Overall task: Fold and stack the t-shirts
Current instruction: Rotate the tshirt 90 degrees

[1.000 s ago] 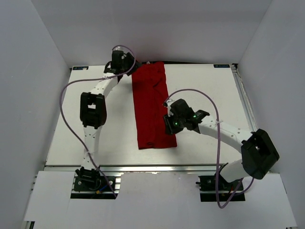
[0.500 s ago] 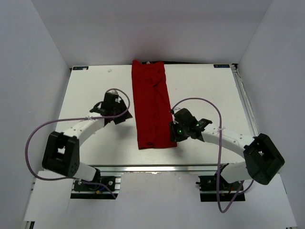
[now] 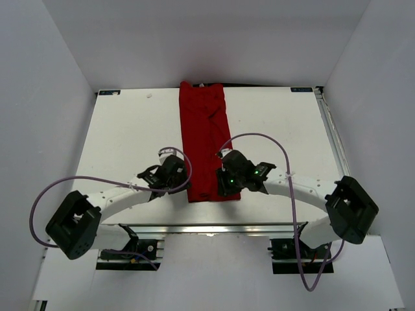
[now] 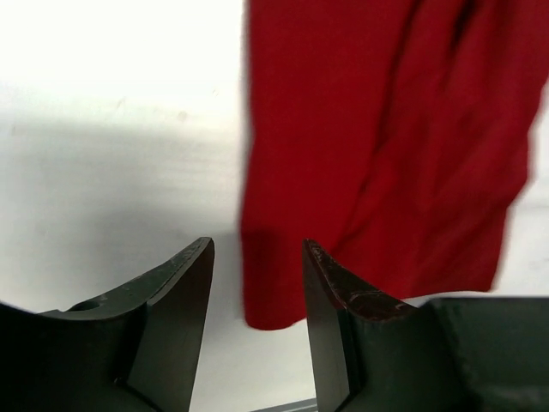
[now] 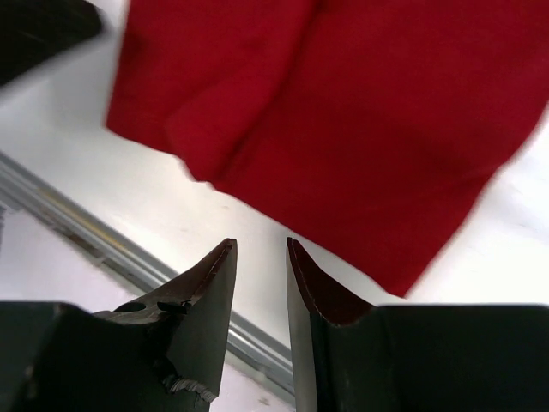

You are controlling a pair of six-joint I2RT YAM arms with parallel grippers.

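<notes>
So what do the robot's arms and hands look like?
The left arm and right arm are both made of white tubes with chunky black joints. A thin purple cable loops along each one. The left hand and right hand each have two dark, pointed fingers with scuffed edges. Tiny green lights glow near the right hand.

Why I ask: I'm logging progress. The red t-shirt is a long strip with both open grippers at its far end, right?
No: the top external view shows the red t-shirt as a long strip with the open left gripper and right gripper at its near end, not far.
</notes>
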